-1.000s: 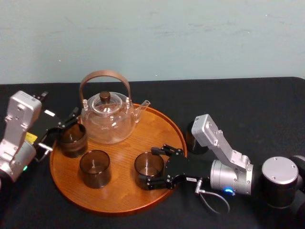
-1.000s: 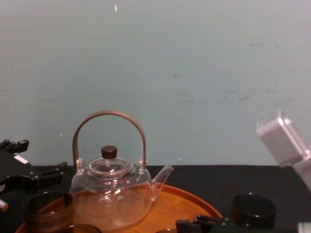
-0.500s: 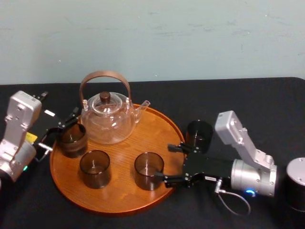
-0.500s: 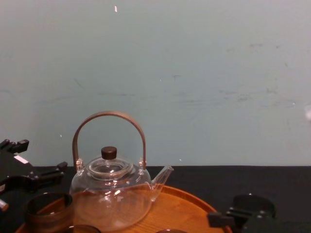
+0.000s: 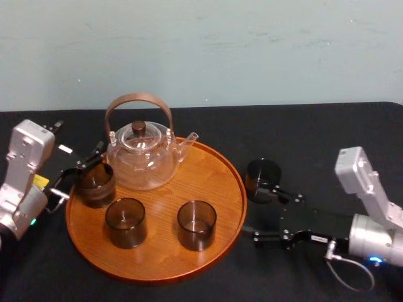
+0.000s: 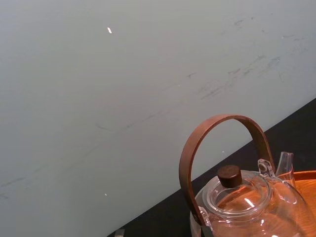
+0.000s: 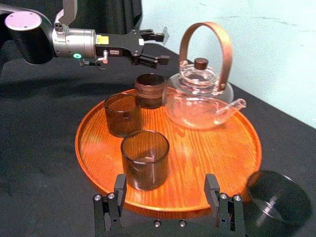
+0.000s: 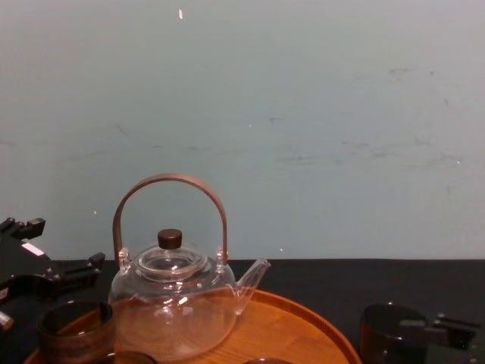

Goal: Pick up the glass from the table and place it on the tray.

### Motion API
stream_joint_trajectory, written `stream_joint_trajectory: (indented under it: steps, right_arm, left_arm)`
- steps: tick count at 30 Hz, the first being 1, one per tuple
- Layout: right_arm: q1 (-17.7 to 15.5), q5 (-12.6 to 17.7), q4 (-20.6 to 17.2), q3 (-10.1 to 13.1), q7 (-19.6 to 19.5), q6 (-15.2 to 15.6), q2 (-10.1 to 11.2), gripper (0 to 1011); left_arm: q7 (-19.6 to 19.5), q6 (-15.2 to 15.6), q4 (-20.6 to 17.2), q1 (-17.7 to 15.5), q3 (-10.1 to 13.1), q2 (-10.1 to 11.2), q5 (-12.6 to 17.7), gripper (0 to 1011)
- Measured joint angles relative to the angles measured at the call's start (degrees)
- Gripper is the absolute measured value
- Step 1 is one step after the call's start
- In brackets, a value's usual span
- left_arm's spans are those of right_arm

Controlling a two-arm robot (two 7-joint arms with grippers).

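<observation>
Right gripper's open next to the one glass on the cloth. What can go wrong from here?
1. The glass stands close to the tray rim, with the open right gripper right beside it; a skewed approach could tip it or shove it into the rim.
2. Carried in low, it may clip the rim or the front-right tumbler.
3. The left gripper sits open by the back-left tumbler and teapot; a stray move could knock them.

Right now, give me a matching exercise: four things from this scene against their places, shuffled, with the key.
1 teapot
2 glass
3 right tool
4 left tool

A by the tray's left rim
B standing on the table, right of the tray
C open, holding nothing, off the tray's right rim
D on the tray's back part

Pairs: 1-D, 2-B, 3-C, 4-A.
</observation>
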Motion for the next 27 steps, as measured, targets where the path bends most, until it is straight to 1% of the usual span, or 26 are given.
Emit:
stream_joint_trajectory:
  steps: [1,4,5,9,13,16,17,20,22,23,27]
  right_arm:
    - [-0.66,0.35,-0.44,0.7,-0.1,-0.27,0.71,1002]
    - [-1.5,0.73,-0.83,1.76,-0.75,-0.5,1.44,1002]
    - [-2.0,0.89,-0.95,2.45,-1.43,-0.55,1.69,1002]
    - [-2.98,1.2,-0.97,4.16,-3.56,-0.48,1.72,1002]
    - [-3.92,1.47,-0.93,6.29,-6.22,-0.12,1.07,1002]
    - [-4.22,1.49,-0.81,7.31,-7.75,0.29,0.45,1002]
    - [-4.35,1.49,-0.7,8.01,-8.99,0.68,-0.05,1002]
    - [-4.4,1.42,-0.43,8.95,-11.11,1.73,-1.1,1002]
    - [-4.31,1.14,-0.09,9.4,-12.46,2.79,-1.85,1002]
    - [-4.31,1.14,-0.09,9.4,-12.46,2.79,-1.85,1002]
    - [-3.62,0.24,0.77,9.73,-14.13,5.04,-3.17,1002]
  left_arm:
    - [0.0,0.0,0.0,0.0,0.0,0.0,0.0,1001]
    - [0.0,0.0,0.0,0.0,0.0,0.0,0.0,1001]
    - [0.0,0.0,0.0,0.0,0.0,0.0,0.0,1001]
    - [0.0,0.0,0.0,0.0,0.0,0.0,0.0,1001]
    - [0.0,0.0,0.0,0.0,0.0,-0.01,0.0,1001]
    - [0.0,0.0,0.0,0.0,0.0,0.0,0.0,1001]
    - [0.0,0.0,0.0,0.0,0.0,-0.01,0.0,1002]
    - [0.0,0.0,0.0,0.0,0.0,0.0,0.0,1001]
    - [0.0,0.0,0.0,0.0,0.0,0.0,0.0,1002]
    - [0.0,0.0,0.0,0.0,0.0,0.0,0.0,1001]
    - [0.0,0.0,0.0,0.0,0.0,0.0,0.0,1001]
